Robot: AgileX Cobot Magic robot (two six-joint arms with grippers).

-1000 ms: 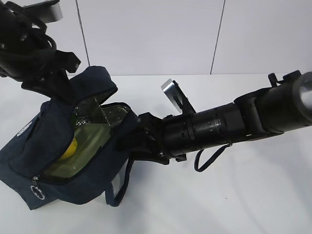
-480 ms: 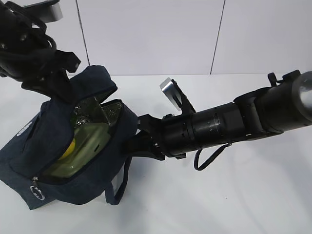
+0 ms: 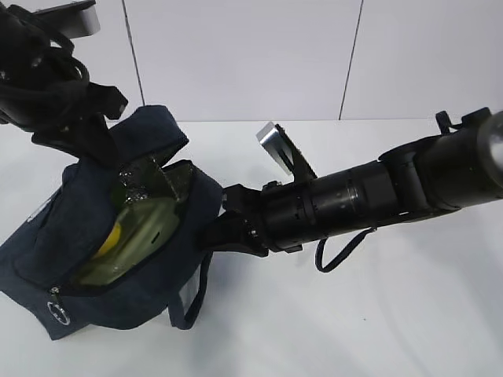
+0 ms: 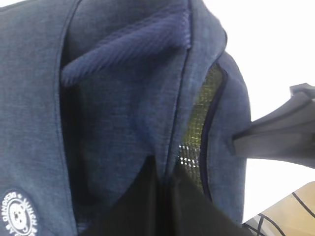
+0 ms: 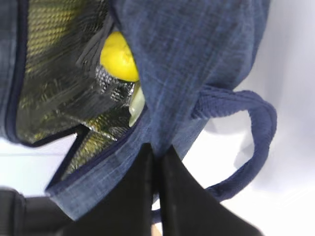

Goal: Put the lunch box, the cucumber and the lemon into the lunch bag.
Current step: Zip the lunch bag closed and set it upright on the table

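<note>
lemon (image 5: 119, 56) inside lunch bag (image 5: 197, 59) — above right claw (image 5: 156, 162)

round white badge (image 4: 17, 216) on lunch bag (image 4: 44, 123), lettering unreadable

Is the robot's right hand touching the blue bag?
Touching. The right wrist view shows the right hand shut, pinching the lunch bag fabric between its fingers at the opening's edge.
</note>
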